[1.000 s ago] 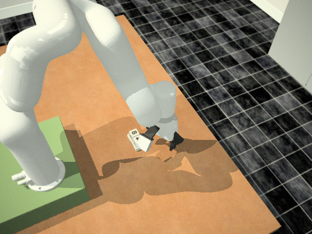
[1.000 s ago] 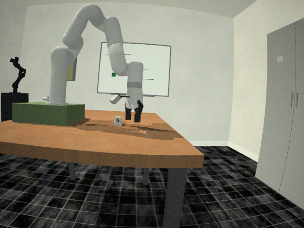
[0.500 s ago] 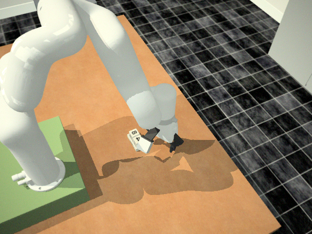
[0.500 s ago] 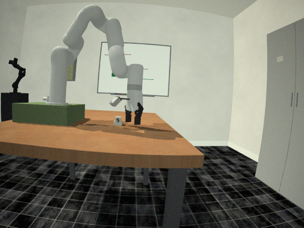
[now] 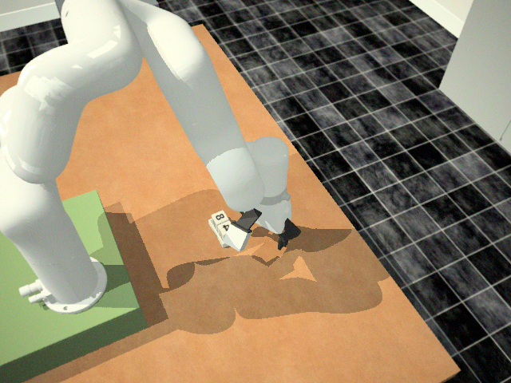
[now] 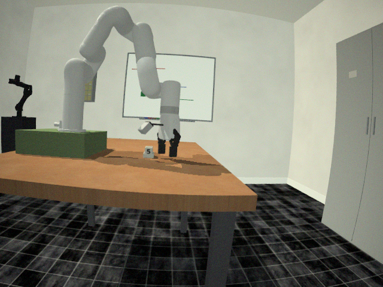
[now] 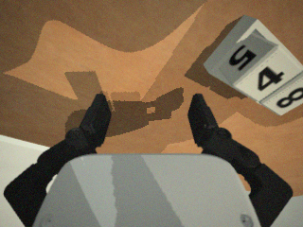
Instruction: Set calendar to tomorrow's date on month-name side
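"How does the gripper stand?"

"Its fingers are spread wide apart, pointing down, with nothing between them. The gripper is just beside the calendar, above the wooden table."

"And the calendar itself?"

"On the table, between the green block and the gripper. Its pale tray sits low, with the cubes above it, side by side."

"Which digits can you read?"

"On top, an 8 on one cube and a 4 on its neighbor. That second cube also shows a 5 on its end face; in the exterior view the 5 reads upright."

"What about the side with the month's name?"

"I can't make it out from these views, so I can't tell the date there. Nor can I see the tray's floor under the cubes."

"Is anything blocking the top view?"

"Yes, a white boxy housing on a dark bracket beside the gripper. It covers part of the calendar there, but the exterior view shows it well above the cubes."

"And the arm?"

"Its base is on the green block; it arches over and comes down to the gripper."
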